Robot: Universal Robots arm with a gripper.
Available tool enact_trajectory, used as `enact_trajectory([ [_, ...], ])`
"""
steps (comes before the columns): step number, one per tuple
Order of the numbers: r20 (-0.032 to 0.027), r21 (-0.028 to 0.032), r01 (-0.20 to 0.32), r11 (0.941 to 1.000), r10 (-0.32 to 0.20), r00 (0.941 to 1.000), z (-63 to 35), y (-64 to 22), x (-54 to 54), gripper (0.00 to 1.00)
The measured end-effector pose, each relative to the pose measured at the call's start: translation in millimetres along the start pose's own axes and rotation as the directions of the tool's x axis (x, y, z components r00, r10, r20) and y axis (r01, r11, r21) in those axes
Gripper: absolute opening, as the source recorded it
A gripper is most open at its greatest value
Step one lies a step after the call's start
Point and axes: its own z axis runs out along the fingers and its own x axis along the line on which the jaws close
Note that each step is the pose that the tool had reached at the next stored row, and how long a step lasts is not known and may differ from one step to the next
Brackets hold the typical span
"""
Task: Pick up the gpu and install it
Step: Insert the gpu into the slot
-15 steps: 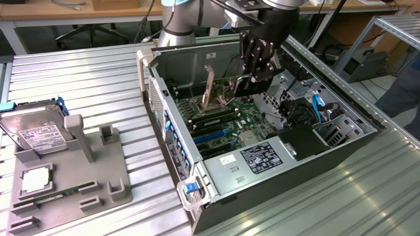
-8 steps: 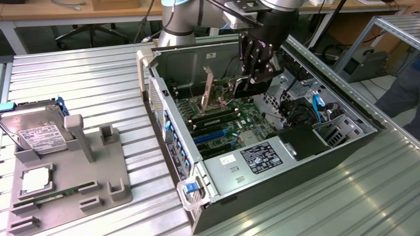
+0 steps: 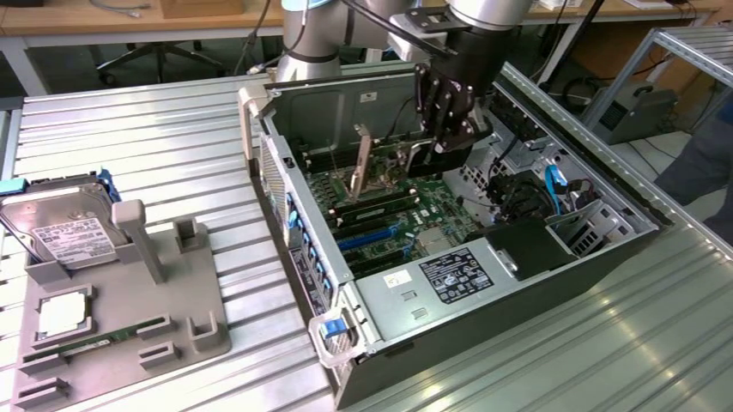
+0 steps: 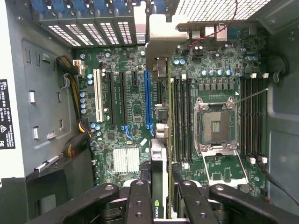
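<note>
In the exterior view, the gripper (image 3: 445,148) reached from above into the open computer case (image 3: 332,107) and hung over the motherboard (image 3: 390,225). It was clamped on the gpu (image 3: 364,163), which stood upright on its edge. The card ran from the jaws toward the exterior view's left, and its pale end pointed to the wall with the blue tabs. Whether the lower edge already touched a slot, I cannot tell. Well apart, at the exterior view's left, a hard drive (image 3: 63,232) leaned in a grey fixture (image 3: 172,296) on the table.

In the wrist view, the gripper (image 4: 162,205) held the gpu (image 4: 159,154) edge-on between its dark fingers (image 4: 139,200). The card lay just beside the long blue slot (image 4: 148,100), between that slot and the CPU socket (image 4: 216,126). Its end bracket reached the row of rear openings.

To do this step well, I think the card must stay straight, not tilted. Its edge should come exactly over the slot, and the bracket should enter the free rear opening. The push should be straight down and even, because a slanted push could jam the connector.
</note>
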Motion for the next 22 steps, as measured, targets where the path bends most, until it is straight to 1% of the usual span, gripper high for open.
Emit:
enact_trajectory([
  [5,-0.0002,0.0,0.0,1.0,0.0,1.0,6.0,0.6,0.1,0.27],
  [12,-0.0001,0.0,0.0,1.0,0.0,1.0,6.8,1.1,0.1,0.27],
  [22,0.0001,0.0004,0.0,1.0,0.0,1.0,9.9,13.1,0.6,0.27],
])
